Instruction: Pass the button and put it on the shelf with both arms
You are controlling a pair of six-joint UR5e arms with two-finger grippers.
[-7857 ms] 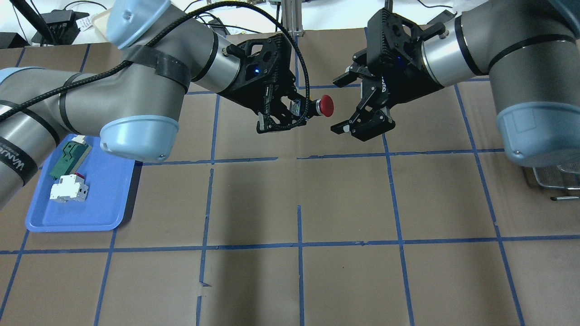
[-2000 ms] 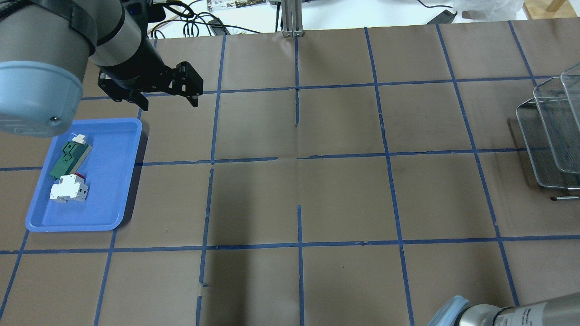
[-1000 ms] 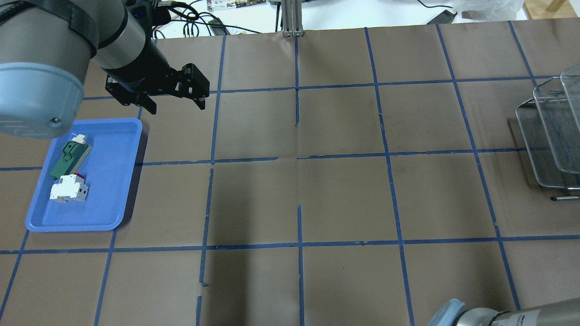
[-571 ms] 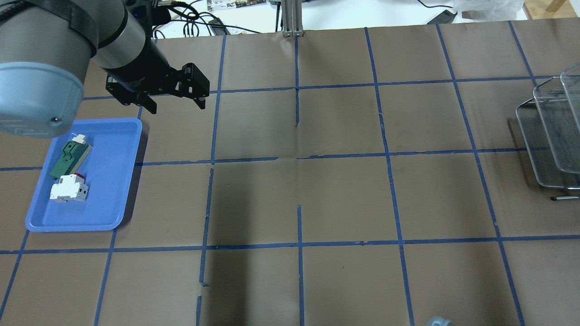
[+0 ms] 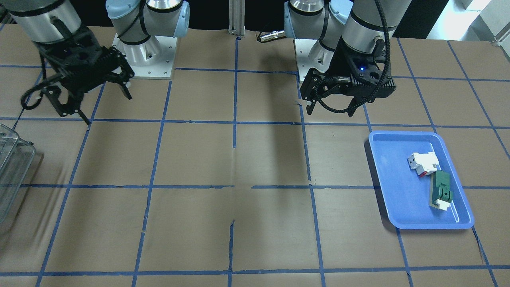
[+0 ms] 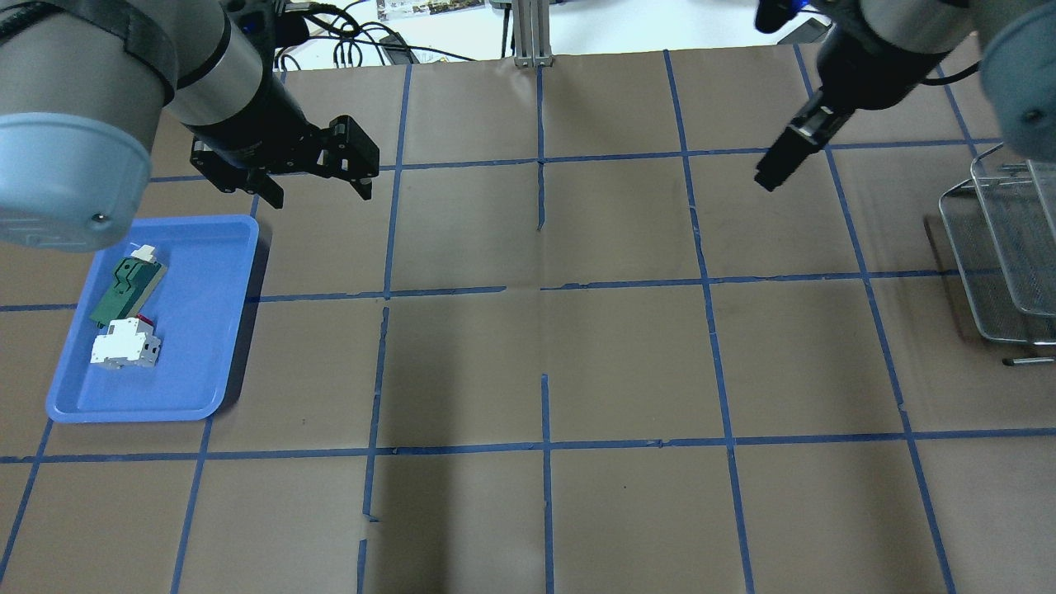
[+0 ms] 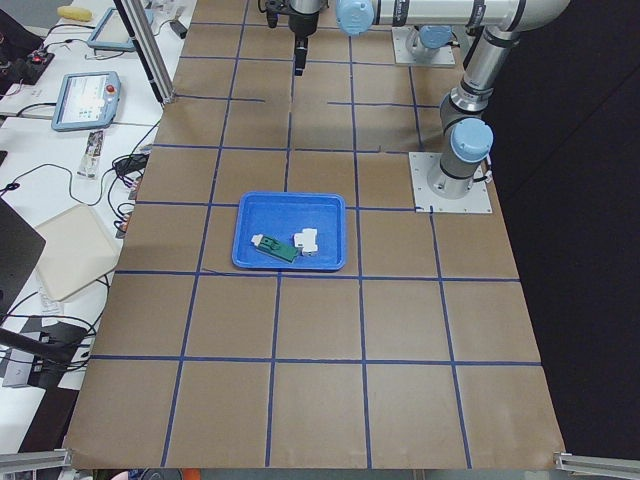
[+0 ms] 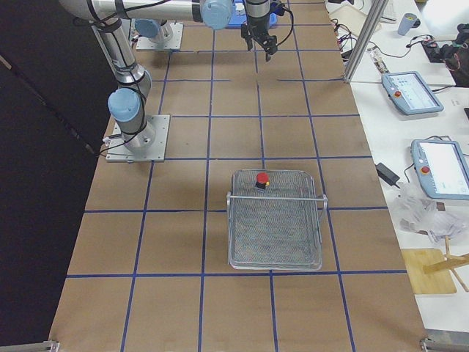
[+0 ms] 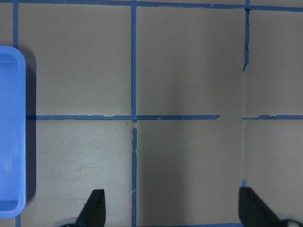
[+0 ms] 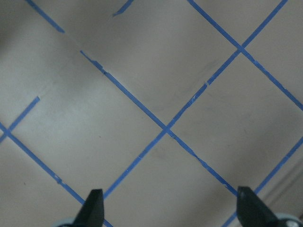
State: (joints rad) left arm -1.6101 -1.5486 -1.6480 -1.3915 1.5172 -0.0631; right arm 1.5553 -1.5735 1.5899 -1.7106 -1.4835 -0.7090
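button: we see the button (image 8: 261,179) in the wire rack (image 8: 320,235), red cap up, at the rack's end nearer the table middle; nothing grips it.
rack: on the table (image 6: 627,363) at the robot's right end; we catch only part of it in the overhead (image 6: 990,247) and front (image 5: 12,167) views.
right gripper: we see the right gripper (image 10: 171,208) with fingers wide apart and nothing between them; it hangs over taped table, apart from the rack. It looks blurred in the front view (image 5: 107,108).
left gripper: the left gripper (image 9: 173,210) has its fingers spread wide and holds nothing. We place it above the table, just off the far corner of the tray (image 6: 247,223), pointing down (image 6: 320,196).
tray: blue, at the robot's left end (image 5: 374,137); it holds two blocks.
blocks: we see the white block (image 5: 423,162) and the green block (image 5: 441,192) lying just beside each other in the tray; whether they touch, we cannot tell.
table: brown paper with a blue tape grid.
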